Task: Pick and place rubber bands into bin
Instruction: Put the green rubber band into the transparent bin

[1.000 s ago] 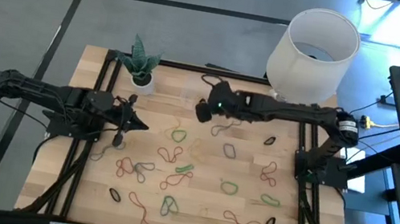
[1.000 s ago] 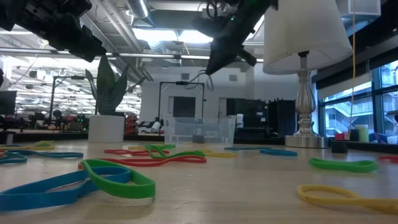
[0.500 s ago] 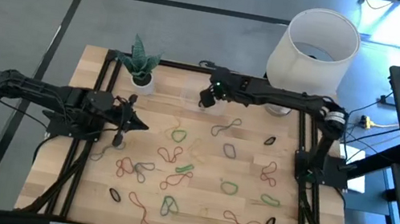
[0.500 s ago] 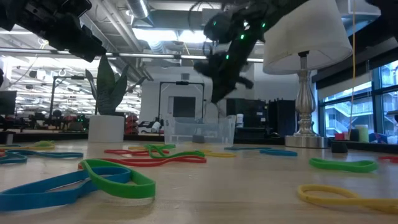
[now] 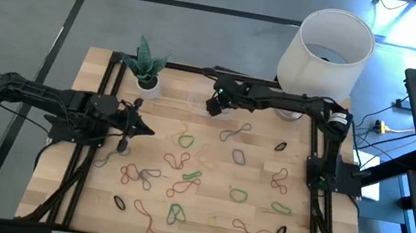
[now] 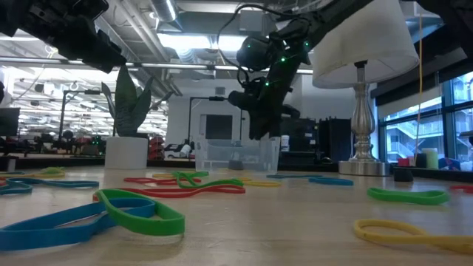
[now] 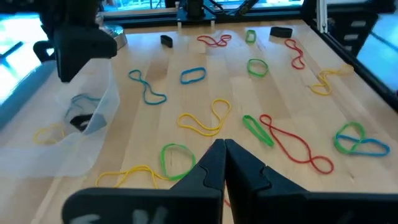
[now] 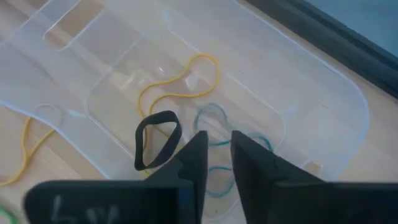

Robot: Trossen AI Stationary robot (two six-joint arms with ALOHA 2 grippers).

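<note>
Setting: wooden table [image 5: 201, 208] in a workshop, lamp [image 5: 327, 43] at its far edge.
Bin: clear bin [image 8: 205, 93] just beside the lamp base; a black band [image 8: 158, 138], a yellow one and teal ones lie inside.
Right gripper [image 8: 214, 155]: above the bin, fingers slightly apart, nothing between them.
Left gripper [image 7: 224, 158]: near the plant pot [image 5: 146, 82], fingers together, empty.
Rubber bands [image 5: 187, 140]: scattered over the table, some close to the bin.
Advice: lift straight up before swinging away, so no finger catches the bin wall.

Clear bin [image 8: 298, 99] holds black [image 8: 157, 146], yellow [image 8: 180, 84] and teal rubber bands [image 8: 214, 118]; pale wooden surface [image 5: 257, 176].
</note>
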